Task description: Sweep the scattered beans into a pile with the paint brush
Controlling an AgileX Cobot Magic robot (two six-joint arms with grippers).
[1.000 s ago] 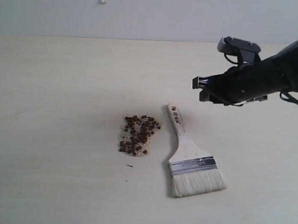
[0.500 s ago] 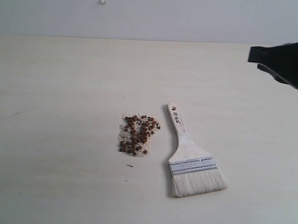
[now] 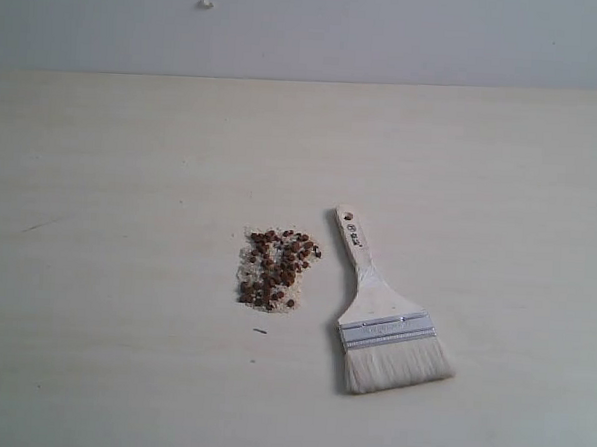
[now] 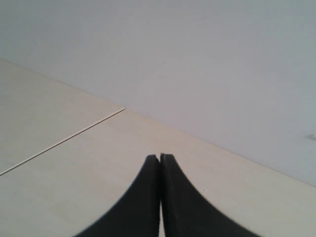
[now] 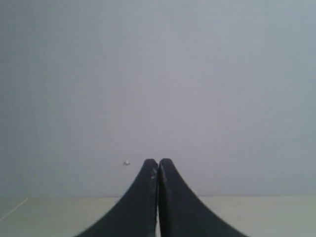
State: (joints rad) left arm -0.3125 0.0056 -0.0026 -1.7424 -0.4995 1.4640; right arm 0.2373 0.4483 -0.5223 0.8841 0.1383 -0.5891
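Note:
The reddish-brown beans (image 3: pixel 276 269) lie gathered in a compact patch with whitish crumbs, near the middle of the pale table (image 3: pixel 120 194). Just right of them the paint brush (image 3: pixel 379 310) lies flat, its handle hole toward the back and its whitish bristles (image 3: pixel 398 366) toward the front. Neither arm shows in the exterior view. My left gripper (image 4: pixel 160 156) is shut with nothing in it, over bare table. My right gripper (image 5: pixel 158 162) is also shut and empty, pointing at the grey wall. Beans and brush are out of both wrist views.
A grey wall (image 3: pixel 389 33) rises behind the table, with a small white speck (image 3: pixel 205 2) on it. A thin seam line (image 4: pixel 64 140) crosses the table in the left wrist view. A tiny dark fleck (image 3: pixel 260 331) lies just in front of the beans.
The right arm, which hung above and behind the brush a second ago, has drawn back to the right and left the exterior view. Beans and brush have not moved.

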